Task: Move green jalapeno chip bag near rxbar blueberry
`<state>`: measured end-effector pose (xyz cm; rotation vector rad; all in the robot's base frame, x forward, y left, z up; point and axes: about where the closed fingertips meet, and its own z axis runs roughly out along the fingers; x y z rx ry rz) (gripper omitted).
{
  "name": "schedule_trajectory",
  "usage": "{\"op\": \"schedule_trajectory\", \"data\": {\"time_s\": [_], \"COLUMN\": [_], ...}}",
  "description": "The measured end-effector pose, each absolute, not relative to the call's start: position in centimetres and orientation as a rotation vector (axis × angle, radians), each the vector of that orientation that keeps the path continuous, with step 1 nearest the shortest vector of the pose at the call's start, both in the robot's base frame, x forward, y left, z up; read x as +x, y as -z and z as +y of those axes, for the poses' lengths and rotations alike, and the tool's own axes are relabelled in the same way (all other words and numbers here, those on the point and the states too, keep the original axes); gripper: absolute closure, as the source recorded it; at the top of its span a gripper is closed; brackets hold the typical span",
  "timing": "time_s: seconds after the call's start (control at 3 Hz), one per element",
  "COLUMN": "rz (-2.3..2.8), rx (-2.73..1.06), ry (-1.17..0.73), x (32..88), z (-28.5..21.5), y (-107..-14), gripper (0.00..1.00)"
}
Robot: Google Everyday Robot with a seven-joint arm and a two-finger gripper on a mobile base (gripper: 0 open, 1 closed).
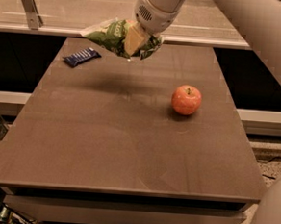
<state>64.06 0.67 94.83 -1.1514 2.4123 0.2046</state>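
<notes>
The green jalapeno chip bag (pixel 112 36) is crinkled green foil with white ends. It hangs in the air above the far part of the table. My gripper (pixel 135 40) is shut on the bag's right half, its pale fingers (pixel 132 38) pressed into the foil. The arm reaches in from the top right. The rxbar blueberry (pixel 82 57) is a small dark navy wrapper lying flat near the table's far left corner, below and left of the bag. The bag's left white end points toward it, with a gap between them.
A red-orange apple (pixel 186 100) stands right of the table's middle. The brown table (pixel 128 151) has a railing and a metal bracket (pixel 30 5) behind its far edge. The arm's white shell fills the right edge of the view.
</notes>
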Motion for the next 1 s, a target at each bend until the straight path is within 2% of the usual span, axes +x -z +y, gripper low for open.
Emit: {"op": "schedule_trajectory", "data": {"time_s": [1.0], "rz": [2.478], "rx": [-1.076], "ry": [-0.138], "x": [69.5], "z": [1.6], "y": [-88.9], "gripper": [1.00]}}
